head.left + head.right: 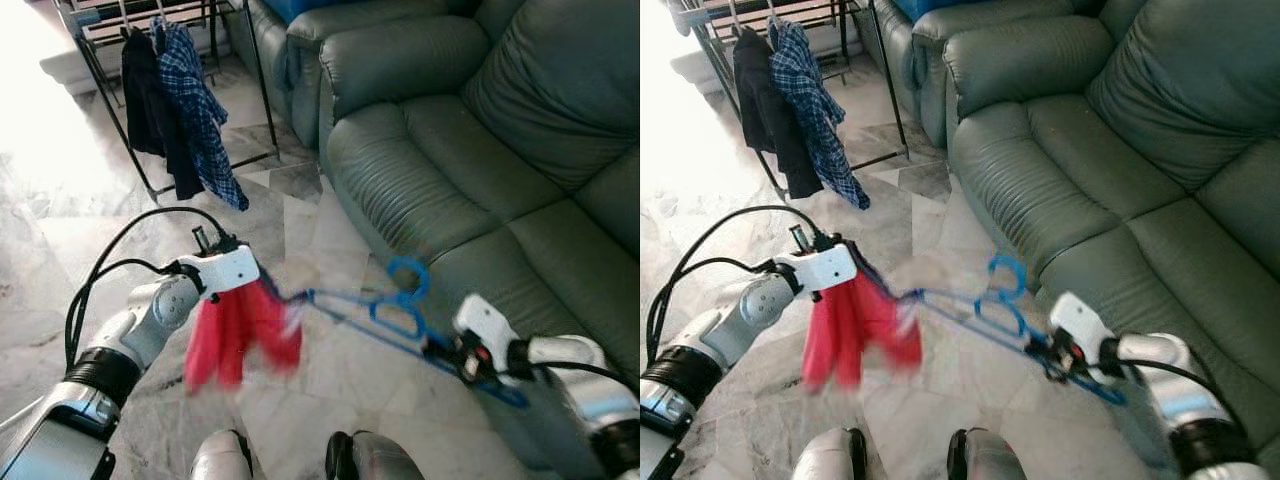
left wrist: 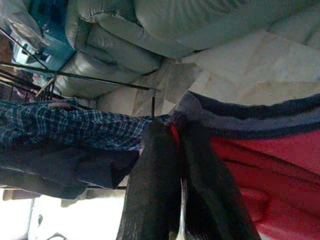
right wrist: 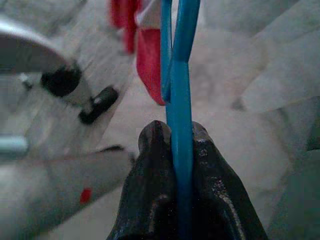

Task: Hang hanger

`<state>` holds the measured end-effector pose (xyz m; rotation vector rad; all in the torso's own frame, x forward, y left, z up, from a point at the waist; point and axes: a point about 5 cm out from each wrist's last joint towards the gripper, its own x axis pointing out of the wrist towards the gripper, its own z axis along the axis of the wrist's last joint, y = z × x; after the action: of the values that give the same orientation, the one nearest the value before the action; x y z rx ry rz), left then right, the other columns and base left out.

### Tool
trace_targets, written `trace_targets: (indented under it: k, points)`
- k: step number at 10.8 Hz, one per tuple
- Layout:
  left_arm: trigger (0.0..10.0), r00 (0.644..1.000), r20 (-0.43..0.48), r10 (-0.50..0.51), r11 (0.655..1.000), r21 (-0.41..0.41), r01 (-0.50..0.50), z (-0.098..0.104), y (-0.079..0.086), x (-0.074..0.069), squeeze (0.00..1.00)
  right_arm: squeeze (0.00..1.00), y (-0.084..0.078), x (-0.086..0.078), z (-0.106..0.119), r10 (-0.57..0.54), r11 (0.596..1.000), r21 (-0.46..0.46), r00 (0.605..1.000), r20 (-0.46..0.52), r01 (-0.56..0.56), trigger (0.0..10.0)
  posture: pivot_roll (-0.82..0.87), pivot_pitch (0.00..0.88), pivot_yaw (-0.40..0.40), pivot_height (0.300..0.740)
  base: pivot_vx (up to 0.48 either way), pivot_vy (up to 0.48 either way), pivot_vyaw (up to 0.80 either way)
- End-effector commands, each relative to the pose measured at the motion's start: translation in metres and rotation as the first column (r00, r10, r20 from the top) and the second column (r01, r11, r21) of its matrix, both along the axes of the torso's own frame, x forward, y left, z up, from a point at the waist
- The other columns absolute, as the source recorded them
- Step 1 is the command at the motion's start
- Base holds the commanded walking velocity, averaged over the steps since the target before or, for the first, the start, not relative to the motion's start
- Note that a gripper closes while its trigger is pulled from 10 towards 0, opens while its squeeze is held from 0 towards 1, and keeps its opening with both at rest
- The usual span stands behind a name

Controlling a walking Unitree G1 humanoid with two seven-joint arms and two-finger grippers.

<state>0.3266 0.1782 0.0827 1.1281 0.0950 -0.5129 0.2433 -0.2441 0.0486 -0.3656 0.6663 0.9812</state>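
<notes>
A blue plastic hanger [image 1: 400,310] stretches between my two arms above the marble floor, its hook [image 1: 408,272] curling upward. My right gripper [image 1: 447,349] is shut on the hanger's right end; the blue bar [image 3: 181,115] is pinched between its black fingers [image 3: 152,165]. A red garment [image 1: 240,330] with a dark blue collar hangs from the hanger's left end. My left gripper [image 1: 262,280] is shut on that garment at its collar [image 2: 235,120]. The drying rack [image 1: 140,30] stands far off at the upper left.
A black garment [image 1: 150,100] and a blue plaid shirt [image 1: 200,110] hang on the rack. A large grey-green leather sofa [image 1: 480,150] runs along the right side. Pale marble floor [image 1: 60,200] lies between me and the rack. My own feet [image 1: 300,460] show at the bottom.
</notes>
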Motion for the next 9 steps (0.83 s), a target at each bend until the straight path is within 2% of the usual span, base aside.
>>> trace_targets:
  k: [1, 2, 6, 7, 8, 9]
  points:
    - [10.0, 1.0, -0.012, -0.018, 1.0, 0.01, 0.018, 0.0, 0.001, 0.0, 0.0, 0.0, -0.003, -0.005, 0.002, 0.051, 0.998, -0.029, 0.998, -0.031, -0.052, 10.0, -0.03, 0.162, -0.063, 0.74, 0.0, 0.0, 0.0]
    - [10.0, 0.999, -0.021, -0.024, 1.0, 0.005, 0.024, -0.002, 0.001, -0.003, 0.0, 0.0, -0.006, -0.008, 0.003, 0.08, 0.996, -0.036, 0.995, -0.057, -0.082, 10.0, -0.03, 0.165, -0.067, 0.74, 0.0, 0.0, 0.0]
    - [10.0, 0.999, -0.031, -0.038, 0.999, -0.021, 0.037, -0.002, -0.002, -0.006, 0.0, 0.0, -0.006, -0.002, 0.007, 0.078, 0.996, -0.048, 0.997, -0.014, -0.079, 10.0, -0.03, 0.166, -0.066, 0.74, 0.0, 0.0, 0.0]
    - [10.0, 1.0, -0.001, -0.019, 0.999, -0.033, 0.019, 0.0, -0.002, -0.004, 0.0, 0.0, -0.007, 0.006, 0.008, 0.019, 0.998, -0.059, 0.998, 0.056, -0.015, 10.0, -0.03, 0.166, -0.068, 0.74, 0.0, 0.0, 0.0]
    - [10.0, 0.996, 0.079, 0.049, 0.997, -0.06, -0.045, 0.008, 0.001, 0.004, 0.0, 0.0, -0.001, 0.016, 0.008, -0.119, 0.991, 0.064, 0.989, 0.088, 0.114, 10.0, -0.03, 0.165, -0.072, 0.74, 0.0, 0.0, 0.0]
    - [10.0, 0.981, 0.151, 0.123, 0.986, -0.131, -0.104, 0.019, 0.003, 0.011, 0.0, 0.0, 0.003, 0.032, 0.008, -0.436, 0.851, 0.329, 0.9, 0.005, 0.41, 10.0, -0.03, 0.162, -0.074, 0.74, 0.0, 0.0, 0.0]
